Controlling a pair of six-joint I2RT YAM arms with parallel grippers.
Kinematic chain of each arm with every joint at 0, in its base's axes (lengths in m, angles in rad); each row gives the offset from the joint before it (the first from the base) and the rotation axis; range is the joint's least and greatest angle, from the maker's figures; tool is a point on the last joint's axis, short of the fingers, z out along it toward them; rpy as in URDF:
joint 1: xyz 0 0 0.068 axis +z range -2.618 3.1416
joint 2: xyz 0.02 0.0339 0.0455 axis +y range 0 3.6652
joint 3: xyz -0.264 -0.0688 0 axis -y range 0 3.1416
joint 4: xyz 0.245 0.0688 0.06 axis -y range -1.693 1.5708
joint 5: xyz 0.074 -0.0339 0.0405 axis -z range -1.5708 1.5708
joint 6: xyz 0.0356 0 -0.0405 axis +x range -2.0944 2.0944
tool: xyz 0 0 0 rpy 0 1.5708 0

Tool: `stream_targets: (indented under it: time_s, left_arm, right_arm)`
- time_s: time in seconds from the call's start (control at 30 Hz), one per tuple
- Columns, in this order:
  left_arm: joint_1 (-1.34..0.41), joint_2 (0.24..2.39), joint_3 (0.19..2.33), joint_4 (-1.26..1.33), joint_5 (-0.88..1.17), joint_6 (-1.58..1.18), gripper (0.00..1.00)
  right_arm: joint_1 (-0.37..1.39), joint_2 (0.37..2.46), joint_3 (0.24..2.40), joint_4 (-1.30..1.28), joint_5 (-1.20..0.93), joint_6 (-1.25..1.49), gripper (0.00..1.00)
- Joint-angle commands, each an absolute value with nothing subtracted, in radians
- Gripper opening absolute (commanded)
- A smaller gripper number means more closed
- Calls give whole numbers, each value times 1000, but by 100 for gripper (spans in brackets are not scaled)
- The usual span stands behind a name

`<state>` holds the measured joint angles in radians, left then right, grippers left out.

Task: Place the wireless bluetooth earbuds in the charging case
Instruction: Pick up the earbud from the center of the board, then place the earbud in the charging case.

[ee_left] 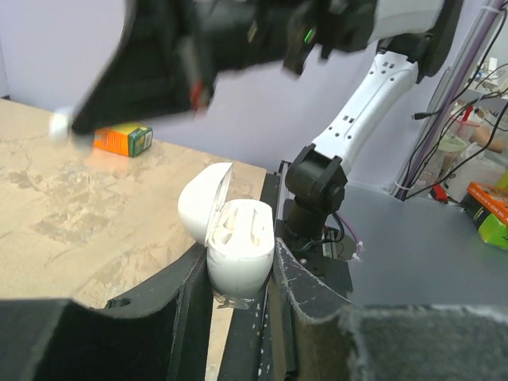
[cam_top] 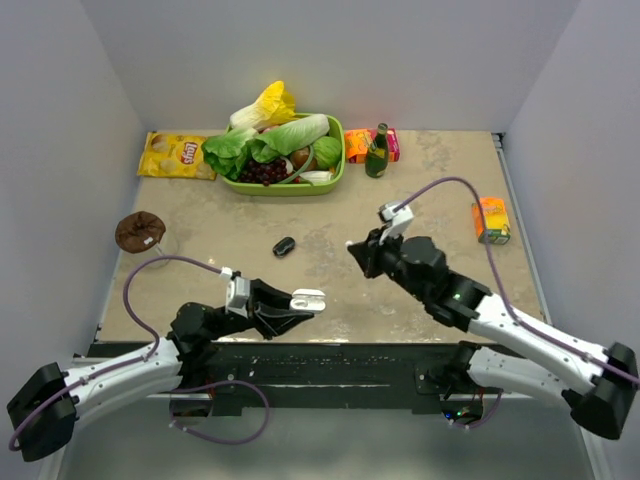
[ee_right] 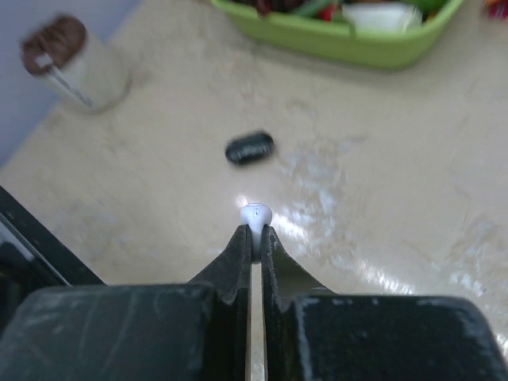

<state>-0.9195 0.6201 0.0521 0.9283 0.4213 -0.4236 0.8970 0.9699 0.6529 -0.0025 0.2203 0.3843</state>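
Bud (ee_right: 255,214): white, pea-sized, pinched between the tips of the right pincer (ee_right: 255,232) at mid-frame of the right wrist view, above the bench (ee_right: 381,206). The pincer is clenched on it with only a sliver of contact, and the rounded head sticks out. Judged near weightless, with a hard, glossy, slippery shell. It may twist or squirt out if bumped or squeezed harder.

Case (ee_left: 238,246): white, with its lid (ee_left: 202,202) open and leaning left and the wells facing up. The left pincer (ee_left: 240,279) grasps the lower shell from both sides, lower centre of the left wrist view. Judged light, stiff and smooth, with the hinge as the weak spot, so stay off the lid.

Room, top view: the case sits bottom centre, close to the bench's lower edge. The right pincer is up and right of it, apart, with bare bench between. A black case (cam_top: 284,246) lies upper left of that gap. The basket (cam_top: 285,188), bottle (cam_top: 377,150) and box (cam_top: 491,220) are well away from the white case. The lid stands on the side toward the right pincer. Judged: carry the bud over it and descend from above. No other buds made out.
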Motion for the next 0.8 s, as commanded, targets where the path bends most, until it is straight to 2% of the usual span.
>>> stream_targets:
  time_s: [0.0, 0.17, 0.33, 0.77]
  left_arm:
    - [-923, 684, -15, 1037, 408, -423, 0]
    - [-922, 805, 40, 1112, 457, -443, 0]
    - [-919, 864, 107, 1080, 492, -457, 0]
    - [-914, 874, 167, 1037, 606, -448, 0]
  right_arm:
    - [899, 833, 842, -213, 219, 276, 0]
    - [899, 808, 945, -310, -113, 157, 0]
    - [900, 755, 945, -339, -403, 62, 0]
    - [1081, 775, 923, -449, -385, 40, 0]
